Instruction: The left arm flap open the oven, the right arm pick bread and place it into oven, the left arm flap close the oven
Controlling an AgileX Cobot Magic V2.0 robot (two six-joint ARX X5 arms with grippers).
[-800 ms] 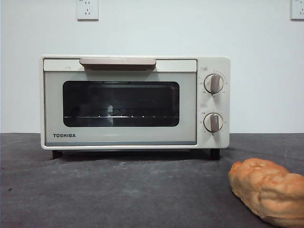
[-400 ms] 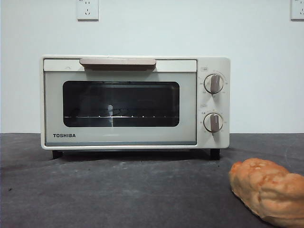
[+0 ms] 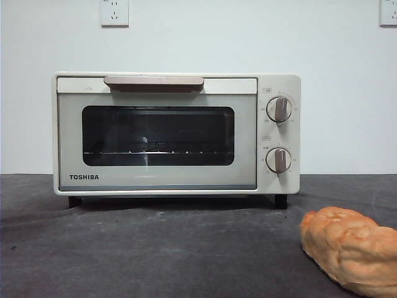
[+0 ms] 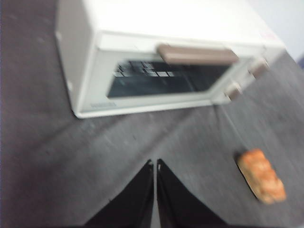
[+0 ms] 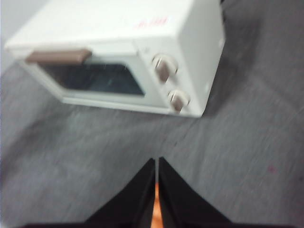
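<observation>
The cream-white TOSHIBA oven (image 3: pixel 177 133) stands on the dark grey table with its door shut and its beige bar handle (image 3: pixel 154 82) at the top. It also shows in the left wrist view (image 4: pixel 166 61) and the right wrist view (image 5: pixel 118 57). The golden-orange bread (image 3: pixel 350 248) lies on the table at the front right, and in the left wrist view (image 4: pixel 262 175). My left gripper (image 4: pixel 155 164) is shut and empty, held above the table in front of the oven. My right gripper (image 5: pixel 156 161) is shut above the table; a sliver of the bread (image 5: pixel 156 209) shows between its jaws.
The grey cloth-covered table (image 3: pixel 155 248) spreads in front of the oven. A white wall with two sockets (image 3: pixel 114 12) stands behind. The oven's two beige knobs (image 3: pixel 279 108) are at its right side.
The oven and the bread have not moved. Only a small bright reflection in the oven's window has shifted slightly.
</observation>
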